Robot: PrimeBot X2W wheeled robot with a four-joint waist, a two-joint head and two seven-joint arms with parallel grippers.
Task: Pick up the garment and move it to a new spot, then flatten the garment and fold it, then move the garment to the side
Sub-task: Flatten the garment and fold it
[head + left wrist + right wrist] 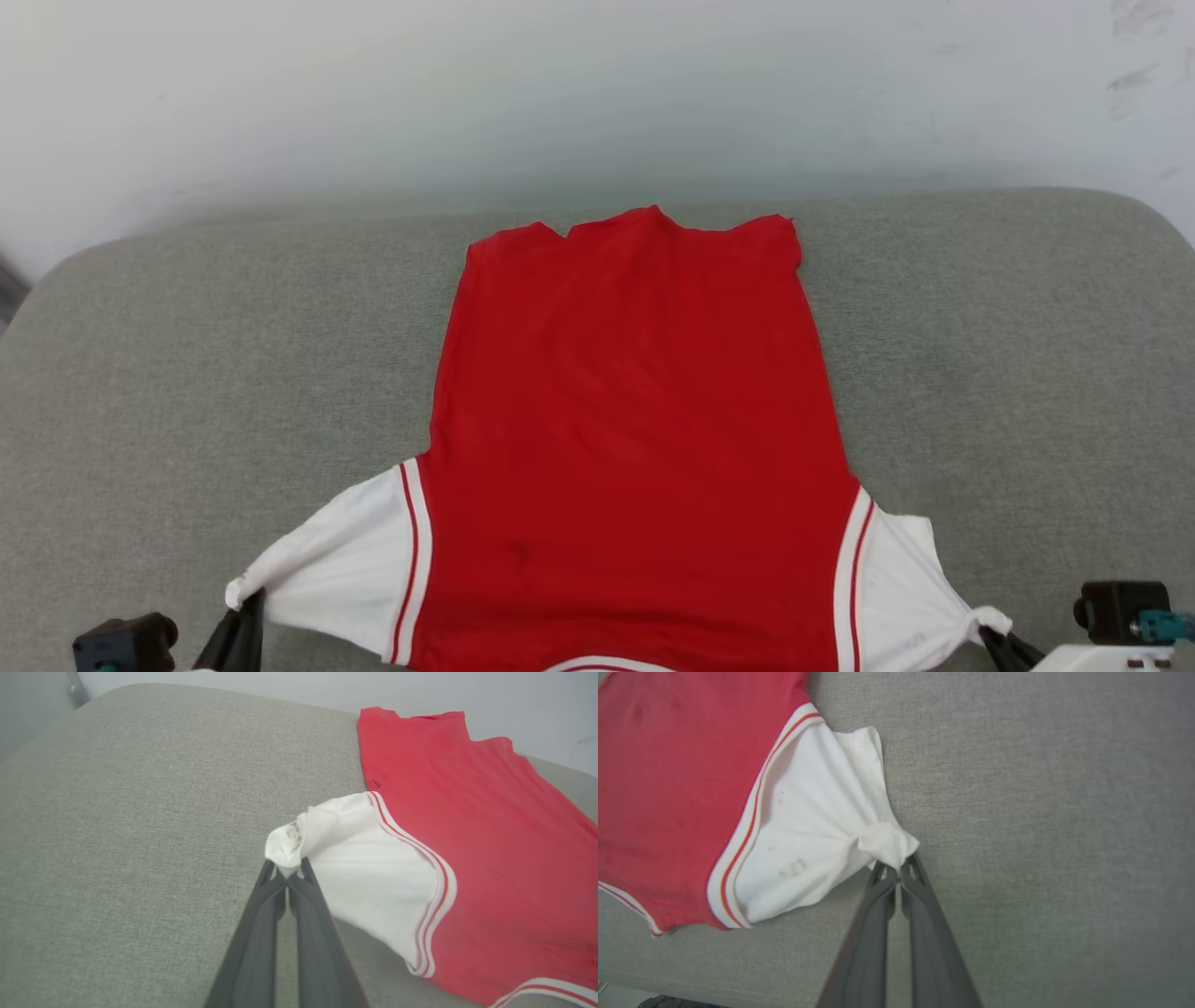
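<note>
1. Nearest the head camera, at the lower left edge of its view, the left gripper is seen with its dark jaws pressed together on the tip of the left white sleeve.
2. From the left wrist view the same pinch is shown. The left gripper is closed on a bunched end of white cloth, and the sleeve is drawn out from the red body.
3. At the lower right edge of the head view, the right gripper is seen with its jaws clamped on the corner of the right white sleeve. That corner is gathered into a small knot at the tips.
4. In the right wrist view the right gripper is shown shut on that knot, and folds of white cloth are spread away from it toward the red body.
5. The garment is laid out on the grey cushion, about midway across it, with a plain red face turned up. Its neck end is placed toward the robot, and its hem lies at the far side of the cushion, near the pale wall.
6. Striped trim in red and white is seen where each sleeve meets the body.
7. Both sleeves are pulled outward to opposite sides. The hem is left slightly wavy, and soft creases are seen across the red cloth.
</note>
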